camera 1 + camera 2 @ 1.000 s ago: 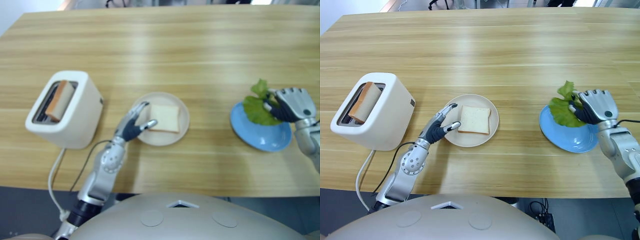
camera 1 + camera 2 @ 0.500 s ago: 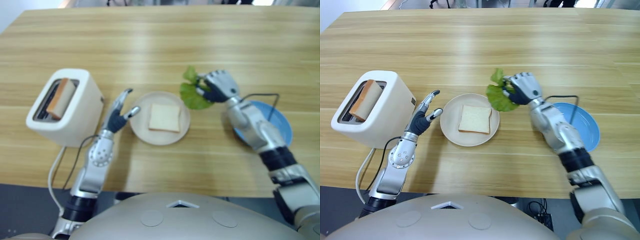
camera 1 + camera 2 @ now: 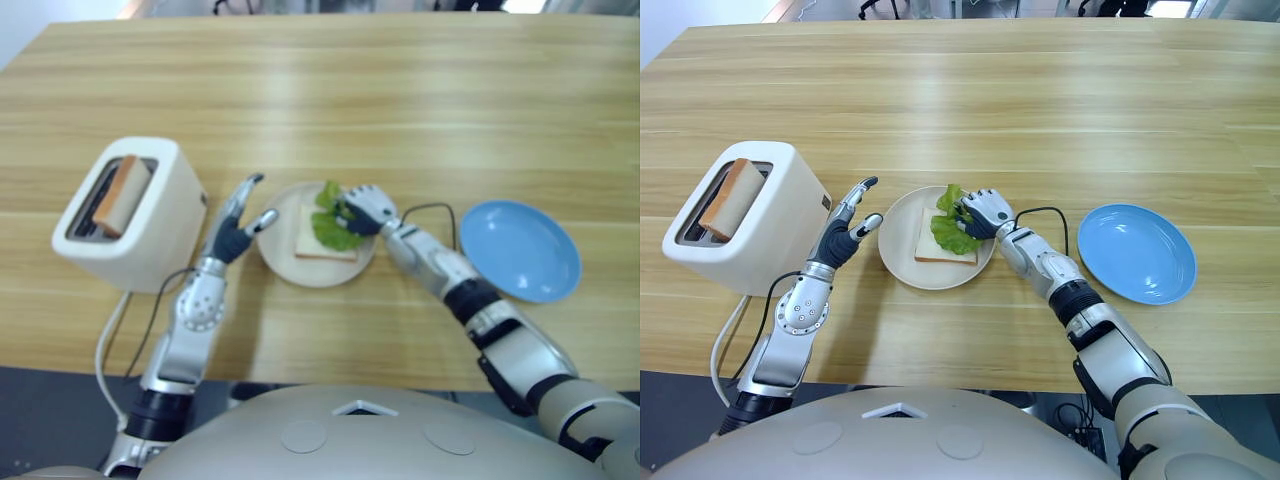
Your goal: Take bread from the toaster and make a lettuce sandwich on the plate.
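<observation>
no readable text, label, brand, number or sign anywhere. small dark mark (image 3: 826,205) on side of toaster (image 3: 780,250), too small to make out.

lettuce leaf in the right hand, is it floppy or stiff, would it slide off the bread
Probably floppy: the lettuce leaf hangs in ruffled folds beside the right hand. Likely very light, since curled fingers alone hold it. Its curled edges reach past the bread slice on the plate, so it may shift once released.
</observation>
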{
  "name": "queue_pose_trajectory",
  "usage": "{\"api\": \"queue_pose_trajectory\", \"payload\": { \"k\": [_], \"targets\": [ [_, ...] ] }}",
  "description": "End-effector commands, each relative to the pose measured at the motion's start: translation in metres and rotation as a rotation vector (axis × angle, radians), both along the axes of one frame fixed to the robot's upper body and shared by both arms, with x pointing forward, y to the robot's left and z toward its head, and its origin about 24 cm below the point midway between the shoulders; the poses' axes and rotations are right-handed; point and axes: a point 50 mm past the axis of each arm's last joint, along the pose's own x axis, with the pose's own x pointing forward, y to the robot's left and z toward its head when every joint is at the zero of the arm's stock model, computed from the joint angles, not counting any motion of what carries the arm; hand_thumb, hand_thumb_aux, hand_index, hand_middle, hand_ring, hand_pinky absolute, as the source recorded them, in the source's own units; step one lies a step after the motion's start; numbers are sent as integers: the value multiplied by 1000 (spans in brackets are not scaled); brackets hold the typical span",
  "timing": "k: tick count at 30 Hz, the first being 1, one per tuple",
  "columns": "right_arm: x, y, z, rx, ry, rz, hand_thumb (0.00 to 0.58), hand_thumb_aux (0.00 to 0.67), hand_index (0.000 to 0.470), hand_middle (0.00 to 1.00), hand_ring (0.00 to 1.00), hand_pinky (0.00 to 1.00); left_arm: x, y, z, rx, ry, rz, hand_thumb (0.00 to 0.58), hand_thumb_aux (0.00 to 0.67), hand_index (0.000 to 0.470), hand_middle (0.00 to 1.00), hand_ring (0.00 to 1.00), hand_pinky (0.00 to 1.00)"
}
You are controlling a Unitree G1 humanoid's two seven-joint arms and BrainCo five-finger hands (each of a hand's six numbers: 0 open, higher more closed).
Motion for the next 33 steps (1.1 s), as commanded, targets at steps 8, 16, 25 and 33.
{"api": "queue_pose_trajectory", "payload": {
  "k": [8, 16, 25, 33],
  "targets": [
    [-13, 9, 12, 31, -15, 40, 580, 670, 460, 1000, 1000, 1000, 1, -1, -6, 22, 27, -16, 0, 0, 0, 0, 0, 0],
    [-16, 12, 29, 51, -51, 50, 580, 670, 460, 1000, 1000, 1000, 0, -1, -9, 30, 38, -19, 0, 0, 0, 0, 0, 0],
    [-24, 28, 9, 33, 18, 87, 580, 670, 460, 1000, 1000, 1000, -1, -1, -10, 39, 44, -20, 0, 0, 0, 0, 0, 0],
    [-23, 36, -18, -6, 85, 97, 580, 670, 460, 1000, 1000, 1000, -2, -1, -12, 42, 48, -16, 0, 0, 0, 0, 0, 0]
  ]
}}
